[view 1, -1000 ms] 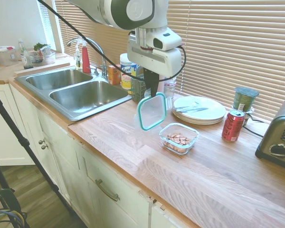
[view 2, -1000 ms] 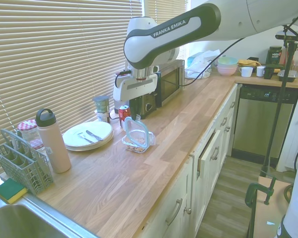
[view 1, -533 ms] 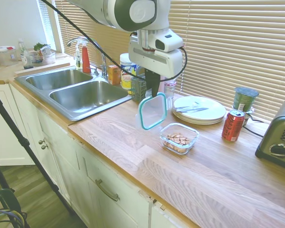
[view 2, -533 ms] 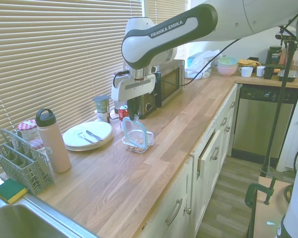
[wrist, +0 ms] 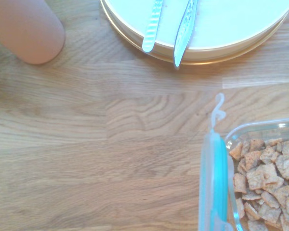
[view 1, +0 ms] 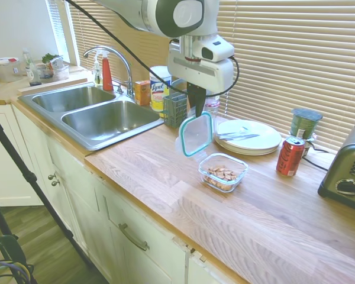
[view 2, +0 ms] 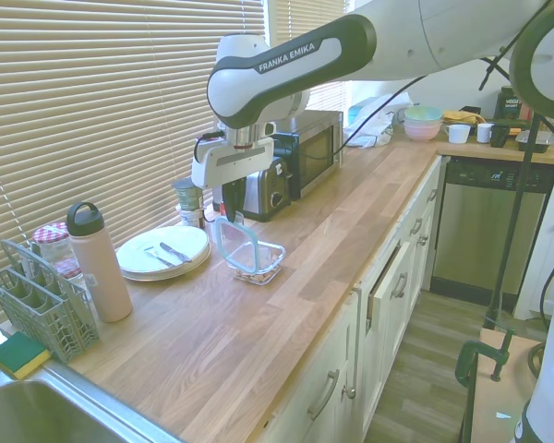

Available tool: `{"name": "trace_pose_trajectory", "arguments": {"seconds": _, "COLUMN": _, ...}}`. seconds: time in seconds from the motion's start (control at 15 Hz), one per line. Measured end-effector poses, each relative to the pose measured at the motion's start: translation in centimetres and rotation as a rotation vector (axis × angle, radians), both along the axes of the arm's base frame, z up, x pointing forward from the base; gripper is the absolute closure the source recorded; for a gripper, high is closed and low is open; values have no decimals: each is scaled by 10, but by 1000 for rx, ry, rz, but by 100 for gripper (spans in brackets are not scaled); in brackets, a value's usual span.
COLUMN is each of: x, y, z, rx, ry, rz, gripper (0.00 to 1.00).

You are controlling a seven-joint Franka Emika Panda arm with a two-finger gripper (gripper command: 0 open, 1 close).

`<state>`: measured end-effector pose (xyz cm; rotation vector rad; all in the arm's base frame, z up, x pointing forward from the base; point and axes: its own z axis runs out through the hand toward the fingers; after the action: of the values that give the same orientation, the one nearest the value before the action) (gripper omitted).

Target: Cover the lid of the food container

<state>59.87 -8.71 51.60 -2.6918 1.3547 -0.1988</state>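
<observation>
Arm comes in from above, wrist pointing straight down, gripper [view 1: 199,110] vertical over the bench [view 1: 165,171]. Gripper is clamped on the top edge of the lid [view 1: 197,134], which hangs on edge below it, near vertical with a slight tilt, clear of the bench surface.

Lid position: in the air beside the food container [view 1: 223,172], on the sink [view 1: 94,112] side of it, its lower edge above the container's rim level. In the second exterior view the lid [view 2: 231,242] hangs right at the container [view 2: 256,261] edge nearest the plates [view 2: 163,249]; I can't tell from there whether it touches the rim, probably just off it. The wrist view shows the lid [wrist: 213,183] edge-on, running alongside the container wall [wrist: 260,126], brown pieces visible inside, one clear tab sticking out at its end.

Container sits open on the bench, not covered. Stack of white plates [view 1: 249,136] with two utensils on top sits behind it toward the blinds. Red soda can [view 1: 290,156] and dark-lidded green jar [view 1: 305,123] are further along, well apart from the container. Pink bottle [view 2: 97,263] and grey cutlery basket [view 2: 42,302] stand toward the sink end.
</observation>
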Motion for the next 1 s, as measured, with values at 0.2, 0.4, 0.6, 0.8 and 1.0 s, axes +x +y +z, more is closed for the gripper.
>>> {"name": "trace_pose_trajectory", "arguments": {"seconds": 0.2, "x": 8, "y": -2, "z": -7, "rx": 4, "ry": 11, "rz": -3, "gripper": 100}}
{"name": "trace_pose_trajectory", "arguments": {"seconds": 0.4, "x": 15, "y": -4, "z": -12, "rx": 7, "ry": 16, "rz": -6, "gripper": 100}}
{"name": "trace_pose_trajectory", "arguments": {"seconds": 0.6, "x": 15, "y": -16, "z": -15, "rx": 20, "ry": 17, "rz": -27, "gripper": 100}}
{"name": "trace_pose_trajectory", "arguments": {"seconds": 0.8, "x": 10, "y": -44, "z": -15, "rx": 45, "ry": 11, "rz": -46, "gripper": 100}}
{"name": "trace_pose_trajectory", "arguments": {"seconds": 1.0, "x": 3, "y": -70, "z": -15, "rx": 69, "ry": 7, "rz": -62, "gripper": 100}}
